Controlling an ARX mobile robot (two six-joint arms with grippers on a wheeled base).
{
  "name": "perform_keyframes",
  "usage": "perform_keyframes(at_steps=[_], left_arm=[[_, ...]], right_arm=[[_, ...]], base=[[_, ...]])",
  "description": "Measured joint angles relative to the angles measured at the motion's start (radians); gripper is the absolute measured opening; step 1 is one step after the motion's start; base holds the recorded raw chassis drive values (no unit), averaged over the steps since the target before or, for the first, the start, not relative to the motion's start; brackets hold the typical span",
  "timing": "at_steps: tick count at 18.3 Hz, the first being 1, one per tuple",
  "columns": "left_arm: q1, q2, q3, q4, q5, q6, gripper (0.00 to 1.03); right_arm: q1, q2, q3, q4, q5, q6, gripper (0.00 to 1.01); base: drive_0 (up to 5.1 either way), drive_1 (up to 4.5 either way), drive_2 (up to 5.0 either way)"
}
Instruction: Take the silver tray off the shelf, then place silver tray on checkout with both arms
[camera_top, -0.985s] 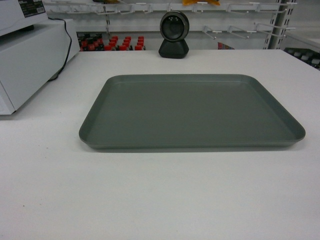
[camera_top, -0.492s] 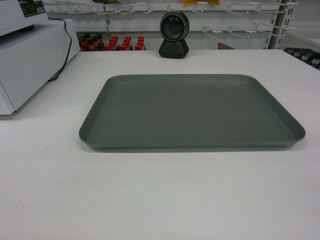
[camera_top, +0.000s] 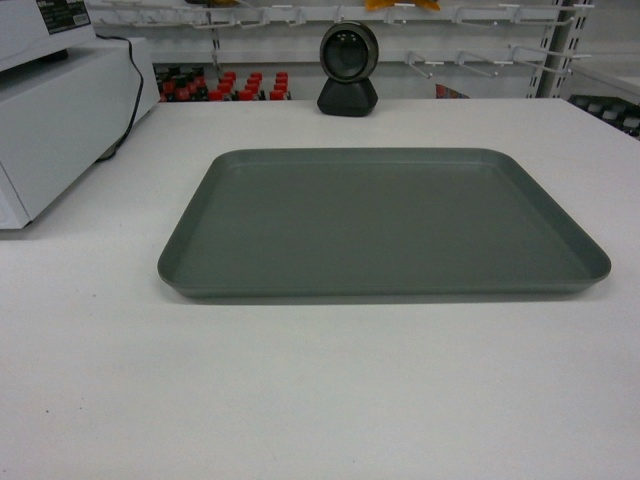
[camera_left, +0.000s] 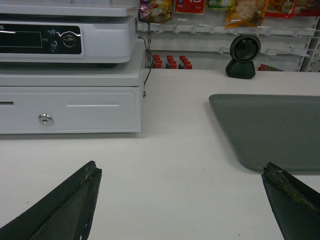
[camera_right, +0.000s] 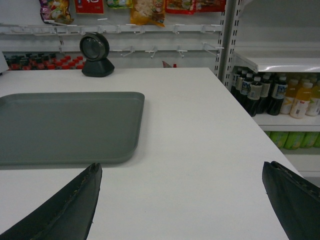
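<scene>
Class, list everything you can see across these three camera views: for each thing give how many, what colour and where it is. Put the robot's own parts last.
Tray: one, dull grey, flat on the counter, empty.
Counter: one, white, under everything.
Scanner: one, black dome, far edge of the counter behind the tray.
Cash register: one, white, on the counter left of the tray.
Bottles: several, dark and yellow, on a white shelf right of the counter.
Snack bags: several, mixed colours, hanging on the back wall.
Left gripper: one, black, open, above bare counter.
Right gripper: one, black, open, above bare counter.
</scene>
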Motion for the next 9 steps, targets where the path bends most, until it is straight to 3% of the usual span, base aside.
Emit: perform_keyframes(at_steps=[9], left_arm=[[0.0, 0.0, 0.0, 0.0, 0.0, 0.0, 0.98]], right_arm=[[0.0, 0.0, 0.0, 0.0, 0.0, 0.0, 0.98]], base=[[0.1, -4.1, 4.2]])
